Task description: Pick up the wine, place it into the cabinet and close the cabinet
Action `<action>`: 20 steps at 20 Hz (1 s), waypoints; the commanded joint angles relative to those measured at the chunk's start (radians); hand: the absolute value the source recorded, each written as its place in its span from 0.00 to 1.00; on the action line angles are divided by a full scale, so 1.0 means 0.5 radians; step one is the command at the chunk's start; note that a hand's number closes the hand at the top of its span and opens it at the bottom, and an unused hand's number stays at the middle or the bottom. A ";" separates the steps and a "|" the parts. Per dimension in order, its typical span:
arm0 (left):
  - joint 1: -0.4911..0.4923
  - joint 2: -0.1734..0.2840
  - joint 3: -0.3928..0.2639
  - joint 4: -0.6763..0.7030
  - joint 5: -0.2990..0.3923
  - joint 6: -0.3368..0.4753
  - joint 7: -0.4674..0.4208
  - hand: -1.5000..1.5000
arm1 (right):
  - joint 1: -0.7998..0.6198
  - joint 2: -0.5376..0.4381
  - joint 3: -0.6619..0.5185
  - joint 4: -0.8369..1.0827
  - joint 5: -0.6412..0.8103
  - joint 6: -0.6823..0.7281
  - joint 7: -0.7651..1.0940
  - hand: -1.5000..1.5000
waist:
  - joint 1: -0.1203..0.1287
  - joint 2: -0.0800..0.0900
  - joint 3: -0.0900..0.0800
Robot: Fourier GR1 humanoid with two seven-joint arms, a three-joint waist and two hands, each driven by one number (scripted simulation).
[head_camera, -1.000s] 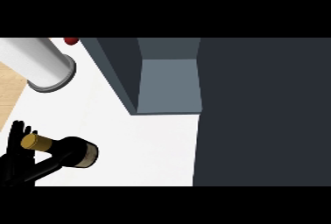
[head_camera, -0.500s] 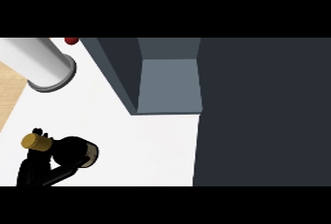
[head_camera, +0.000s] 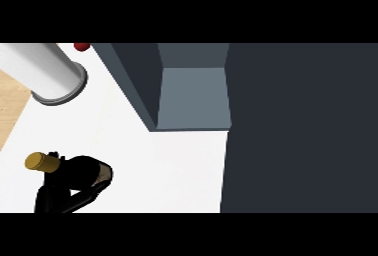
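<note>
The wine bottle [head_camera: 90, 173] is black with a gold cap [head_camera: 41, 161] and shows at the lower left over the white counter, its cap pointing left. My left hand [head_camera: 59, 197] comes up from the lower edge and curls round the bottle's body, black against black, so its fingers are hard to separate from the glass. The dark grey cabinet [head_camera: 192, 95] stands open at the upper middle, with its lighter inside shelf showing. Its door [head_camera: 295, 130] fills the right side. My right hand shows nowhere.
A white cylinder with a grey rim [head_camera: 46, 72] lies at the upper left. A small red thing [head_camera: 81, 46] peeks out behind it. A strip of wood [head_camera: 11, 107] runs along the left edge, and white counter [head_camera: 170, 165] lies between bottle and cabinet.
My left hand's fingers, spread beside the bottle's neck a second ago, have closed round the bottle. The bottle itself has barely shifted.
</note>
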 commanded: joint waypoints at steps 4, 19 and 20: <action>-0.115 -0.018 0.057 0.270 0.191 -0.042 -0.211 0.00 | 0.133 -0.039 -0.017 -0.514 -0.184 -0.018 0.208 0.00 | -0.010 0.001 -0.001; -0.364 -0.015 0.109 0.517 0.380 -0.158 -0.335 0.00 | 0.123 -0.054 -0.133 -0.416 -0.187 0.013 0.147 0.00 | -0.002 0.004 0.002; -0.391 -0.015 0.099 0.472 0.360 -0.109 -0.317 0.00 | 0.030 0.007 0.088 -0.521 -0.027 -0.104 0.345 0.00 | -0.005 0.000 0.000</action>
